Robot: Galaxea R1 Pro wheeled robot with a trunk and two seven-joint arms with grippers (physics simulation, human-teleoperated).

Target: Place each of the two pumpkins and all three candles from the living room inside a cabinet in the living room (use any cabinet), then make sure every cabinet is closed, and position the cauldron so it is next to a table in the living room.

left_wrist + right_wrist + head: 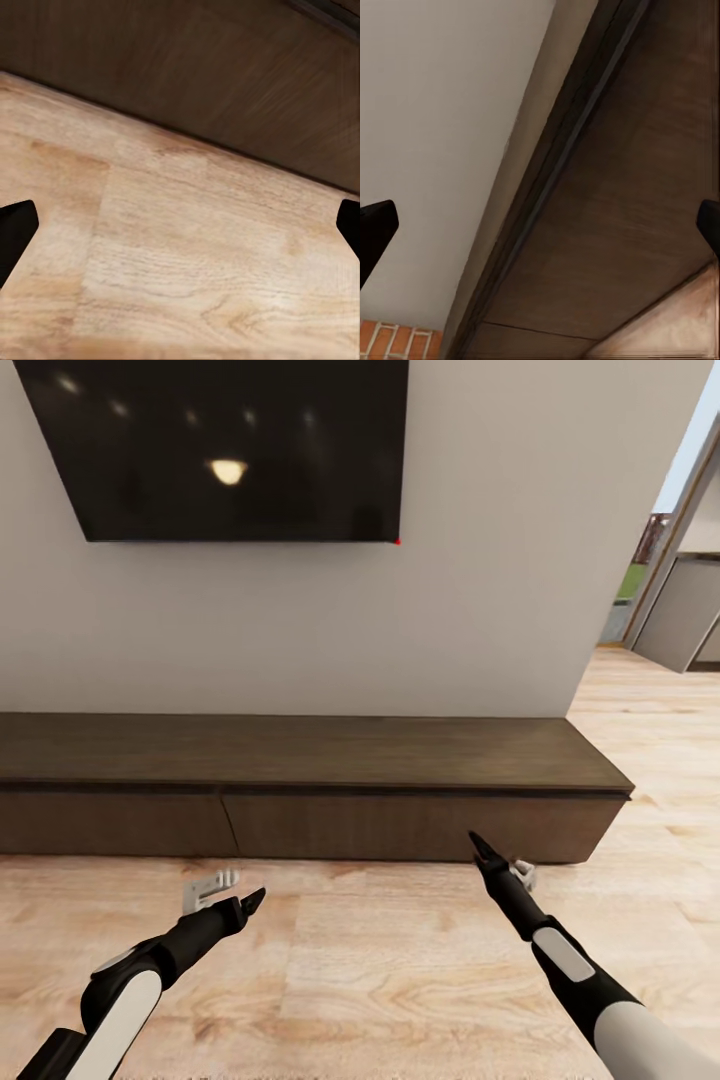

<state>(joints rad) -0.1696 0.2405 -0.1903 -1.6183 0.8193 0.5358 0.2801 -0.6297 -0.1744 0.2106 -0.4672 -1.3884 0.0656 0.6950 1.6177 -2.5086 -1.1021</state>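
Long low dark brown cabinet [300,780] runs along the grey wall, under the black TV [215,445]. Its top is bare wood. Two plain drawer fronts visible, both flush and shut, with a seam between them a little left of the middle. The cabinet's right end stops at the wall's corner; past it, light plank floor [400,970] leads to a doorway.

Left claw [250,903] hangs low over the floor, just in front of the left drawer front, not touching it. In the left wrist view its dark fingertips [15,229] sit at opposite edges, wide apart, nothing between them but floorboards and the cabinet base.

Right claw [483,850] is close to the right drawer front; contact cannot be told. Right wrist view: fingertips [375,232] spread wide, empty, facing the cabinet front, the wall and a patch of red brick [397,341].
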